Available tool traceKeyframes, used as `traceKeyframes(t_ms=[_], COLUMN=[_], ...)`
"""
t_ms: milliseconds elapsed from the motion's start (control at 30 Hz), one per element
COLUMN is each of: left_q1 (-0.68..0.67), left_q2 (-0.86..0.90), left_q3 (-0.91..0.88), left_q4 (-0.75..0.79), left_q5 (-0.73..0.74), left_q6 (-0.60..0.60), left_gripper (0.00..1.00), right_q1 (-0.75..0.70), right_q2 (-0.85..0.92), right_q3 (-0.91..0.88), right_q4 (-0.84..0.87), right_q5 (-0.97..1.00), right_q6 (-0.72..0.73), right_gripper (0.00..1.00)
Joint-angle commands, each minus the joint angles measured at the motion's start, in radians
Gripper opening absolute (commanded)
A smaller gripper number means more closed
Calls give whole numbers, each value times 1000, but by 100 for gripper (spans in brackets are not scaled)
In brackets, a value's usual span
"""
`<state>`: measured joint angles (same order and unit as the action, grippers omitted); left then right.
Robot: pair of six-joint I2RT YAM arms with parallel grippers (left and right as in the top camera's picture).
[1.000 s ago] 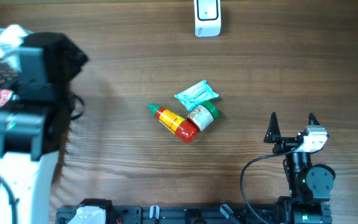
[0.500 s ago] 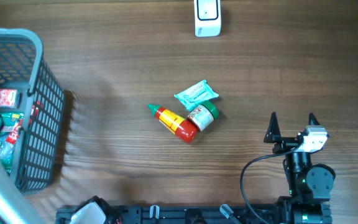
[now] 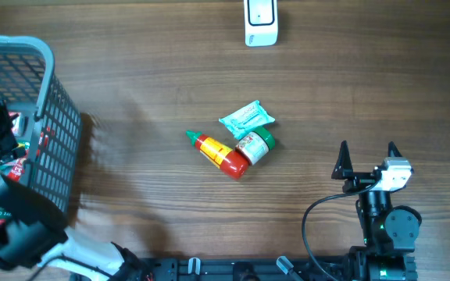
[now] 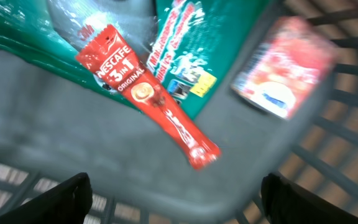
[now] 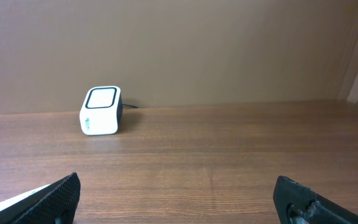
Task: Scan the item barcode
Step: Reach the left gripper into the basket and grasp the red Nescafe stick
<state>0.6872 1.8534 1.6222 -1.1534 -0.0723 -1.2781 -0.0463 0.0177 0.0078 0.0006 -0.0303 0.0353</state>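
Soft, even light falls from above on the wooden table (image 3: 366,78), and the overhead view has no hard glare. The basket (image 3: 61,133) throws a faint, smeared shadow to its right, and the bottles (image 3: 225,156) only a thin one. The left wrist view is the poorest: motion blur smears the red and white packet (image 4: 284,65) and the basket's bars. The red sachet (image 4: 148,99) is readable, and the green wrapper (image 4: 191,43) shows what may be glints of glare. The right wrist view is sharp and evenly lit around the white scanner (image 5: 101,111).
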Motion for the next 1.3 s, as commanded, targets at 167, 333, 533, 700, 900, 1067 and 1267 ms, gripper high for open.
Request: traceKeyframes(t_ms=[167, 333, 533, 700, 900, 1067, 1267], left_q1=[-5, -5, -5, -5, -5, -5, -5], left_q2=[181, 188, 179, 72, -123, -277, -425], left_q3=[-76, -214, -261, -259, -259, -259, -259], left_q4=[32, 156, 186, 202, 220, 245, 245], left_q5=[-33, -33, -33, -34, -34, -33, -30], left_q6=[-40, -39, -25, 45, 90, 236, 333], left_gripper=[78, 56, 4, 4, 4, 4, 4], right_q1=[6, 6, 6, 6, 6, 6, 6], right_q2=[0, 0, 0, 0, 0, 0, 0], right_q3=[-3, -3, -3, -3, -3, -3, -3], right_q4=[2, 2, 2, 2, 2, 2, 2], right_q5=[-16, -16, -16, -16, -16, -16, -16], right_q6=[-9, -9, -9, -9, -9, -9, -9], right_gripper=[100, 100, 100, 100, 100, 100, 100])
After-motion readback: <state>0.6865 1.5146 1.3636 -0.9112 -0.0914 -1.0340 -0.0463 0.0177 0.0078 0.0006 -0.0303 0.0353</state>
